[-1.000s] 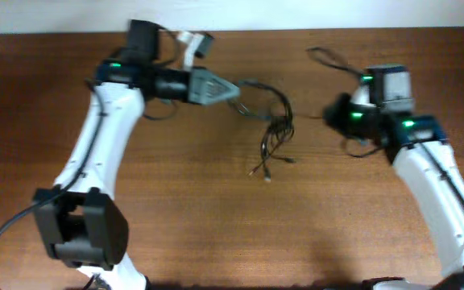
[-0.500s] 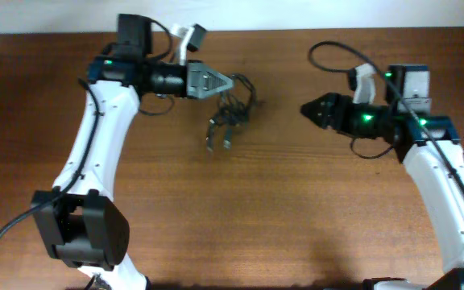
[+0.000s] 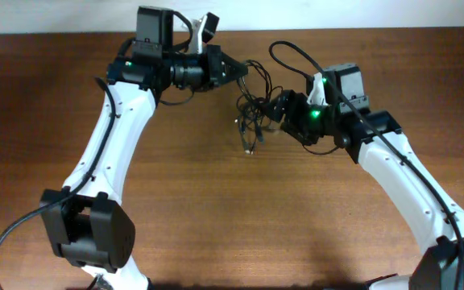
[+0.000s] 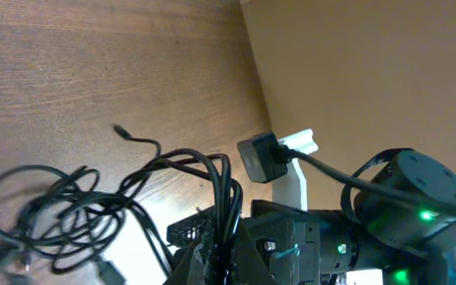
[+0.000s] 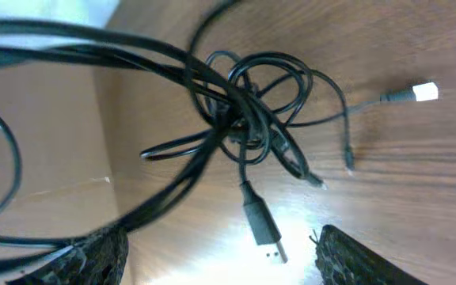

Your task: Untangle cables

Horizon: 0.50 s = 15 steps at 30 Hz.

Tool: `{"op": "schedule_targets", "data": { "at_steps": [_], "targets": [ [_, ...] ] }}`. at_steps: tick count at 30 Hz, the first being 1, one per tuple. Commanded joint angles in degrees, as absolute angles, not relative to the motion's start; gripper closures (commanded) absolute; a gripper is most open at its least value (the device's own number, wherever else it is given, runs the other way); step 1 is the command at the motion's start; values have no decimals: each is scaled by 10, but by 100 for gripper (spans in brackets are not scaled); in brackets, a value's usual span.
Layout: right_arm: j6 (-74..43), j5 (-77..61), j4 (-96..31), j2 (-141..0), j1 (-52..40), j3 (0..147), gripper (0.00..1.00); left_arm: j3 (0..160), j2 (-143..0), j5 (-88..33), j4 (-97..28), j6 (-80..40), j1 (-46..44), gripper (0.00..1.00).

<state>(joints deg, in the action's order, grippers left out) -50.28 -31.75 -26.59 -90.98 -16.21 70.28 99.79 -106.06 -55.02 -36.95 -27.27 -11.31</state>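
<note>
The cables (image 3: 254, 113) are thin black cords bunched in a knot, hanging over the far middle of the table. My left gripper (image 3: 240, 70) is shut on several strands at the top of the bunch; the left wrist view shows them pinched between its fingers (image 4: 229, 249), with loose loops (image 4: 54, 214) trailing off. My right gripper (image 3: 274, 109) is open right beside the bunch. In the right wrist view the knot (image 5: 244, 119) hangs ahead and a USB plug (image 5: 264, 229) dangles between the spread fingers (image 5: 93, 253) without touching them. A white-tipped plug (image 5: 424, 92) hangs above the wood.
The wooden table (image 3: 216, 209) ends at a pale wall along the far edge (image 3: 377, 16). The right arm's own thicker black cable (image 3: 292, 56) loops up near the bunch. The two arms stand close together at the far middle.
My left gripper has carried the bunch right and toward the far edge. My right gripper has opened and swung left, up to the bunch.
</note>
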Motion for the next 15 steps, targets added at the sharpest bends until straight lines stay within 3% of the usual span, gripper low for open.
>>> {"op": "schedule_targets", "data": {
  "at_steps": [1,10,15],
  "targets": [
    [-531,-360,-241,-933,-175,710,26,1010,-1041,-524,-367,-278,-125,100],
    [-585,-373,-125,-1008,-187,711,28,1010,-1041,-516,-367,-278,-126,100],
    [-556,-444,-150,-973,-152,711,28,1010,-1041,-481,-365,-271,-80,100]
  ]
}}
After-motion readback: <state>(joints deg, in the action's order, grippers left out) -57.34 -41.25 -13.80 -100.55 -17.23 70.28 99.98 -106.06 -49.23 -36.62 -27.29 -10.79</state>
